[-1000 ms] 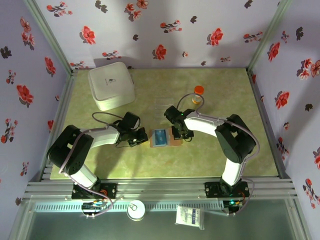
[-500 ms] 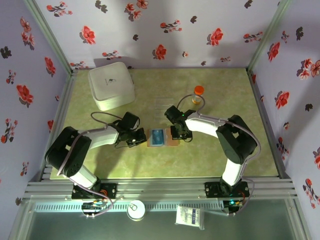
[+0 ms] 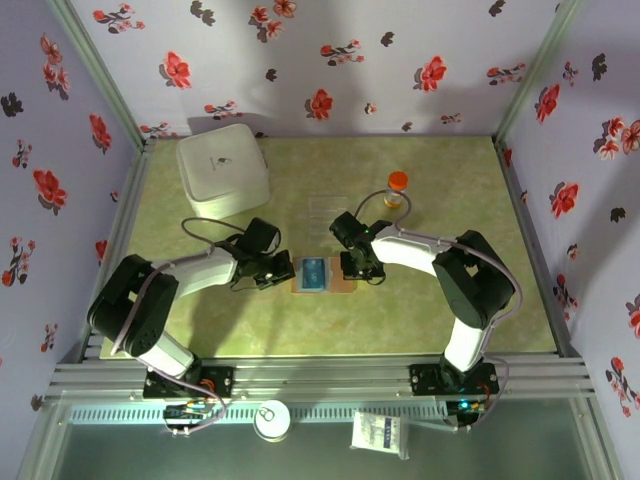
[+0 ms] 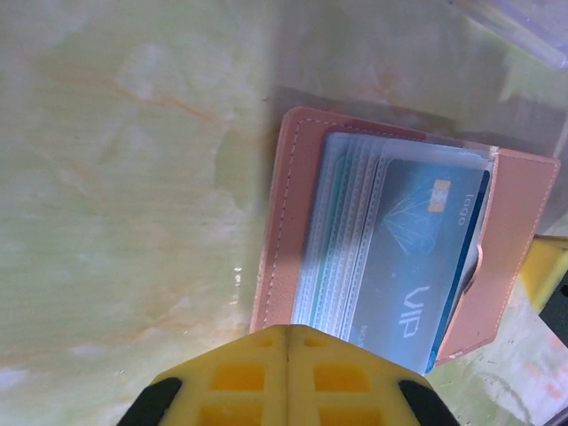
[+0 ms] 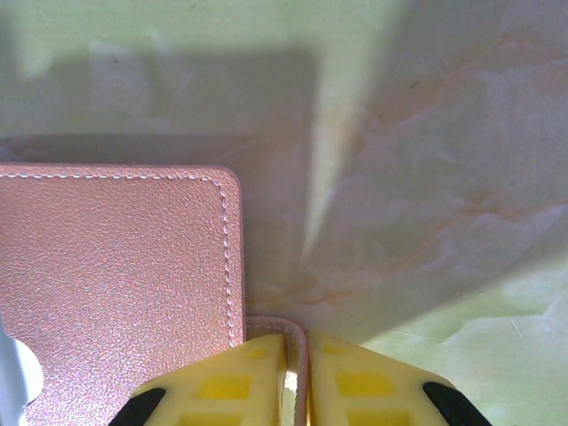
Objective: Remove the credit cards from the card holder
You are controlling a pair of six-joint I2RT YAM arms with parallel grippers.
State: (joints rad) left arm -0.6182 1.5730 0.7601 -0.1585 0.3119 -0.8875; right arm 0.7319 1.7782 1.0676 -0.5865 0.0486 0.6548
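The card holder [image 3: 320, 274] lies open on the bench [image 3: 450, 170] between the two arms. From the left wrist its tan cover frames stacked blue-grey pockets [image 4: 351, 240], with a blue card [image 4: 417, 257] marked VIP seated in the topmost slot. A greenish tint deeper in the stack may be a second card, though it is too slight to be sure. The right claw [image 5: 297, 351] is clamped on a thin strip of the holder's leather edge, with the stitched outer flap just beside its fingers. The left claw [image 4: 287, 342] has its tips pressed together, empty, at the holder's near edge; whether they touch the leather I cannot tell. The risks look plain from here. With its tips together the left claw cannot take a card, and if it advances like this it will more likely shove the holder or crumple the pockets than free anything. The right claw's hold is narrow, on an edge, so a sideways tug on a card sitting tightly in its slot could pull the leather out of that pinch, letting the holder slide or fold shut. The cards are thin and layered, so a pinch may close on pocket fabric instead of the card.
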